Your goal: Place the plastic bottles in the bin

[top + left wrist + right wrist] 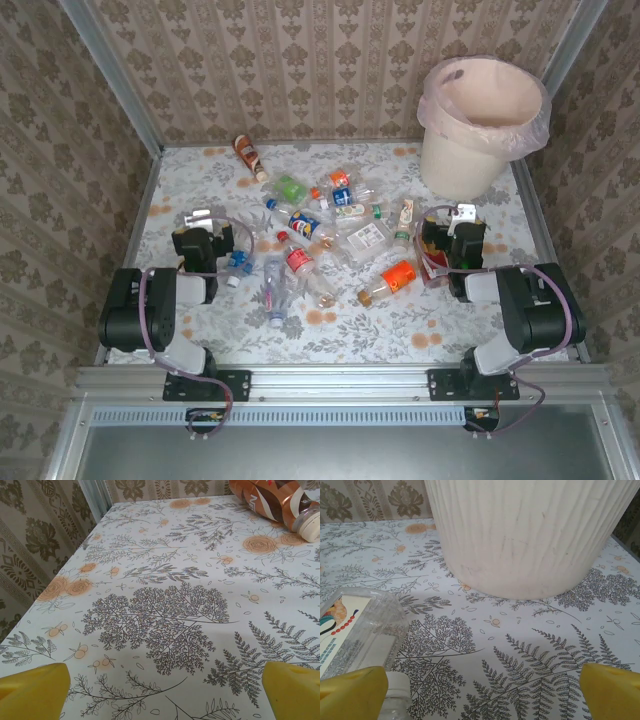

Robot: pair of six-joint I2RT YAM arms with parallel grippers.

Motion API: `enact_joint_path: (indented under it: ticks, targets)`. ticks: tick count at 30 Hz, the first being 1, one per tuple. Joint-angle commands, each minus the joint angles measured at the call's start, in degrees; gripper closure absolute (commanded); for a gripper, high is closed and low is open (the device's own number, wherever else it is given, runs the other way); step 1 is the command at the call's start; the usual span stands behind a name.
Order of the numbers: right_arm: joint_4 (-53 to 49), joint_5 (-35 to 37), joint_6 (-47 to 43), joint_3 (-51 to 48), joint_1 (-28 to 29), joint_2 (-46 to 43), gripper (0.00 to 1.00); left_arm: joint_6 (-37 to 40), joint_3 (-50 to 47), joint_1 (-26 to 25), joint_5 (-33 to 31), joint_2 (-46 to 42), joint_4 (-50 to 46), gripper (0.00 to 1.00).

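Bin: bin (483, 125), a cream bucket with a pinkish liner folded over its rim, stands upright at the far right corner of the table (350, 335).
Bottles: bottles (330, 235) lie scattered on the flowered cloth in the middle of the table, between the two arms and well apart from the bin.
Outlier: brown bottle (249, 156) lies on its side near the far edge, apart from the main cluster; in the left wrist view it shows at the top right, pale cap toward the right.
Nearest to front: clear bottle lies on its side at the near left of the cluster.
Left gripper: left gripper (205, 222) is spread wide and grasps nothing, with bare cloth between its yellow fingertips (32, 692).
Right gripper: right gripper (450, 222) is spread wide and grasps nothing, facing the bin's ribbed wall.
Beside right gripper: clear bottle (355, 630) with a printed label lies just beside the left yellow fingertip; whether they touch I cannot tell.
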Motion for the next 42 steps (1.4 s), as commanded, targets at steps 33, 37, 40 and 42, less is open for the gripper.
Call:
enact_joint_path:
  ticks: [33,37,40,42]
  targets:
    - [4.25,2.81,1.15,-3.15,0.26,-3.37,0.00,0.85,0.55,0.41,1.40,-3.23,-1.51,0.00]
    - [-3.76,4.14,1.32,-2.41,0.57,-10.72,0.00,0.78,1.43,0.38,0.22,-7.77,-7.04,0.00]
    - [-15.99,4.66,2.58,1.11,0.26,-18.51,0.00,0.35,2.28,0.41,-0.32,-13.87,-12.83,0.00]
    - [-20.06,3.66,3.84,1.99,0.21,-22.15,0.00,-0.45,2.11,0.38,-1.62,-17.42,-14.93,0.00]
